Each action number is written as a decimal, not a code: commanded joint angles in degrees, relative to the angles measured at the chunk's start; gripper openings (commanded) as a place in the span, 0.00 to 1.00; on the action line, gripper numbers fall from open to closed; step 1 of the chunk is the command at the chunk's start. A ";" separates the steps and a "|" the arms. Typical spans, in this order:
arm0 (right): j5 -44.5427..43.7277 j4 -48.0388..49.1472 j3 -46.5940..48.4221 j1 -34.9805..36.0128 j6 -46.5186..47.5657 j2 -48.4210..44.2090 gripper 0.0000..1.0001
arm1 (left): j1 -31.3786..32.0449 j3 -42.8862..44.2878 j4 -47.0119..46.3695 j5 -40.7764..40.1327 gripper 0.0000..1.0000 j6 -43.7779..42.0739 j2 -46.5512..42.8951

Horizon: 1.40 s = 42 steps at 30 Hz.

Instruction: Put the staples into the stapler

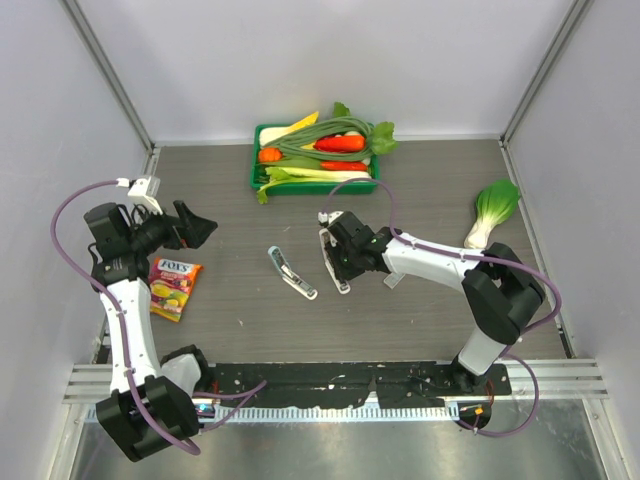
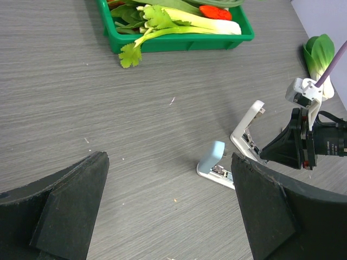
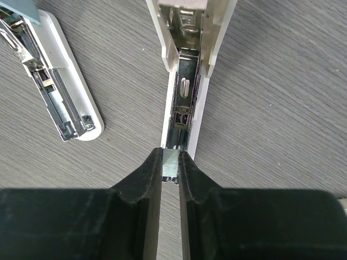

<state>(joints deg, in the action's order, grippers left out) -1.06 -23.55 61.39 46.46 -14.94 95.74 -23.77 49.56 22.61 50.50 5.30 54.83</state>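
Stapler [image 3: 187, 92] on grey woodgrain table [image 1: 450, 200].

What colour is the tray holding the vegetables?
Green. The tray shows best in the top external view.

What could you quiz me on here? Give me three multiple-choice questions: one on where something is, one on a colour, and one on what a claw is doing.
1. Where does the colourful printed candy bag lie?
A. In the tray
B. Beside the left arm
C. Under the right gripper

2. What colour is the plastic tray that holds the vegetables?
A. Green
B. Red
C. Blue

3. What is the right gripper doing?
A. Standing wide open and empty
B. Shut on a thin pale staple strip, at the open white stapler
C. Holding a bok choy

Answers:
1. B. The top view shows the bag next to that arm.
2. A. The tray's rim is green.
3. B. The right wrist view shows the fingers pinching the strip.
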 commanded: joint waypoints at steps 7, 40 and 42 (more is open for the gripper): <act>-1.23 2.02 2.07 0.21 0.52 -0.29 0.11 | -0.40 0.36 -1.60 0.48 1.00 -1.08 0.28; -2.81 2.98 0.75 -0.05 1.23 -0.47 0.10 | -0.31 0.27 -1.52 0.74 1.00 -1.17 0.37; -2.72 2.98 0.67 -0.05 1.32 -0.38 0.10 | -0.31 0.27 -1.52 0.83 1.00 -1.17 0.37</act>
<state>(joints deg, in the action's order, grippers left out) -2.52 -22.68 61.39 46.39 -13.91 95.77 -23.77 49.56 22.61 50.52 5.26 55.16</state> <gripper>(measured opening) 0.208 0.996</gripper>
